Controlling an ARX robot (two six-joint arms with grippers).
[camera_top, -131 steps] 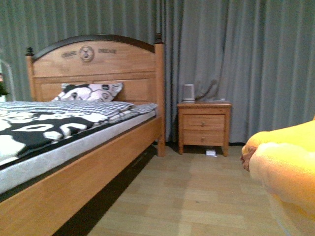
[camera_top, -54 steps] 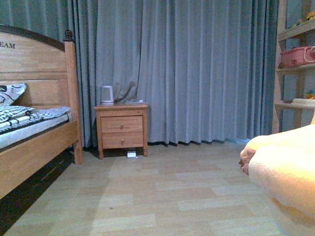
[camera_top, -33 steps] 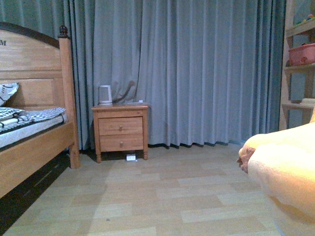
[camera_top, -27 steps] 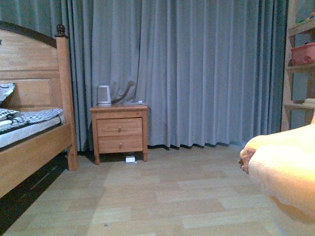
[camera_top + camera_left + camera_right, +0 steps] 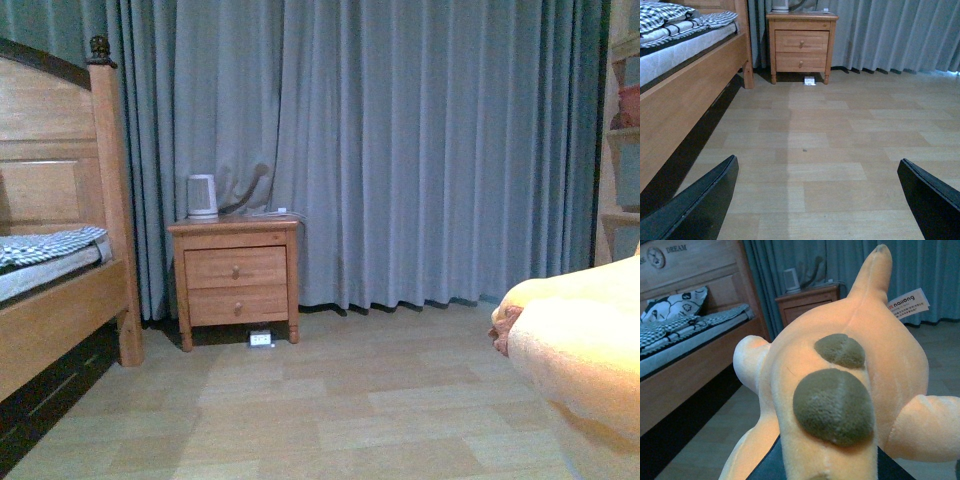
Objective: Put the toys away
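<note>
Plush toy [image 5: 890,370] clamped in right pincer [image 5: 825,472]; left pincer [image 5: 817,165] spread.

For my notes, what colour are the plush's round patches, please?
Olive-brown patches on orange plush; best in right wrist view.

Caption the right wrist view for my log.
Orange plush toy fills the frame, paper tag showing; bed and nightstand behind.

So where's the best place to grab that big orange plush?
Grip the plush by its thick body, from the end nearest the robot, where the right tool seems to hold it. It is wide and soft, so fabric bunches between the jaws. The stubby limb and pointed tip are narrower, but it might dangle.
</note>
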